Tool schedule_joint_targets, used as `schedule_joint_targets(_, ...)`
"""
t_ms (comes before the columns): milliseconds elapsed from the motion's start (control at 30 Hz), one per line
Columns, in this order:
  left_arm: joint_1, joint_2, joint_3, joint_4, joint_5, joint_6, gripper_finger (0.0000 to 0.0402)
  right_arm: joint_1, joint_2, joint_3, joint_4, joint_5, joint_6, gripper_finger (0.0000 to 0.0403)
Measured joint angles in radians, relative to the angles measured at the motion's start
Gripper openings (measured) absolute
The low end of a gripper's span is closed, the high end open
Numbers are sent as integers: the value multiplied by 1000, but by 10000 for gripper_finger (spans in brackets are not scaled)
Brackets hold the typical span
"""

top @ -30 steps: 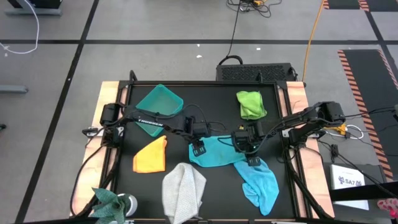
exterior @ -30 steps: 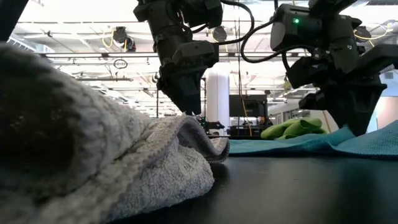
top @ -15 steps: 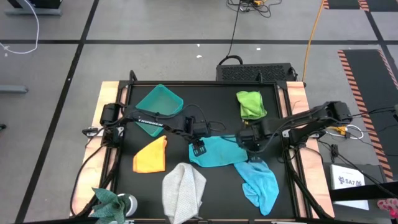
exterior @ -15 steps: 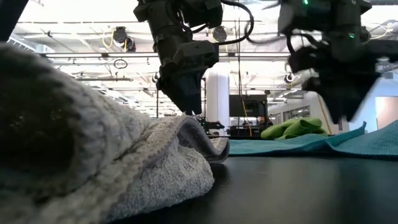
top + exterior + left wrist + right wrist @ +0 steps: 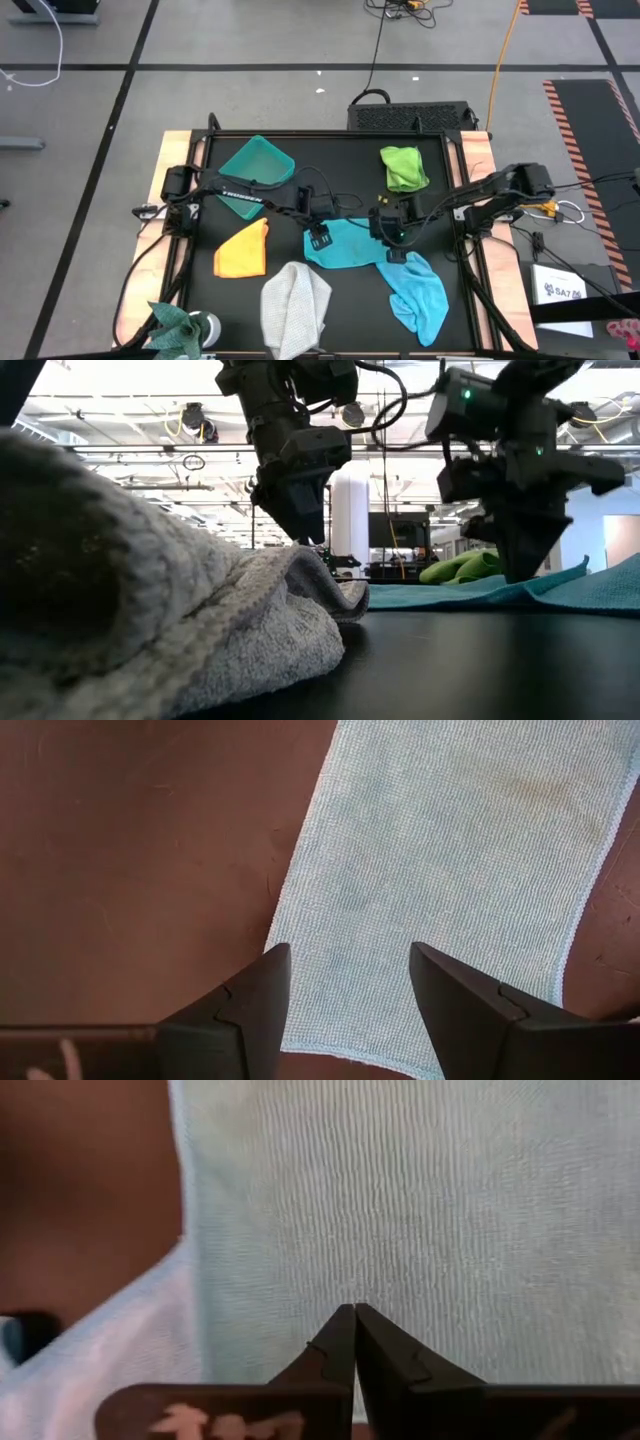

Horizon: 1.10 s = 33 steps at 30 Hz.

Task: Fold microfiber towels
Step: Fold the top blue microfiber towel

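The teal towel (image 5: 345, 245) lies flat at the table's middle. My left gripper (image 5: 320, 238) stands open over its left edge (image 5: 290, 910), pointing steeply down. In the low view the grey towel (image 5: 150, 600) hides its fingertips, so I cannot tell whether they touch. My right gripper (image 5: 392, 242) is shut, its tips down on the teal towel near the right edge. The light blue towel (image 5: 420, 290) overlaps the teal one at the near right. The orange-yellow towel (image 5: 243, 250), grey towel (image 5: 295, 305) and lime green towel (image 5: 403, 167) lie apart. My right gripper has its shut fingertips (image 5: 355, 1320) down on the teal towel's upper face (image 5: 400, 1250), a little in from its right edge. It comes from above, slanting steeply down. The towel lies flat on the table there (image 5: 470, 592). I cannot tell whether any cloth is caught between the tips.
A rigid teal bin (image 5: 255, 172) stands at the far left. A spiky green thing (image 5: 180, 325) sits at the near left corner. Bare black tabletop (image 5: 330, 170) shows between the bin and the lime green towel.
My right gripper rose off the teal towel and swung toward the far right. It then came back down on the towel a little farther toward the table's left than before. The towels have kept their places.
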Motion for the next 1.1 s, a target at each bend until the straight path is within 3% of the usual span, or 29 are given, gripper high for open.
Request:
schedule_joint_targets(233, 0, 0, 0, -1, 0, 0, 209, -40, 32, -3, 10, 74, -84, 0)
schedule_joint_targets(667, 6, 0, 0, -3, 0, 1, 209, -266, 33, -4, 114, 161, -270, 0)
schedule_joint_targets(867, 19, 0, 0, -5, 0, 5, 209, -298, -55, -1, 123, 159, -228, 0)
schedule_joint_targets(1100, 24, 0, 0, -7, 0, 5, 209, -275, -161, 0, -41, 129, -126, 0)
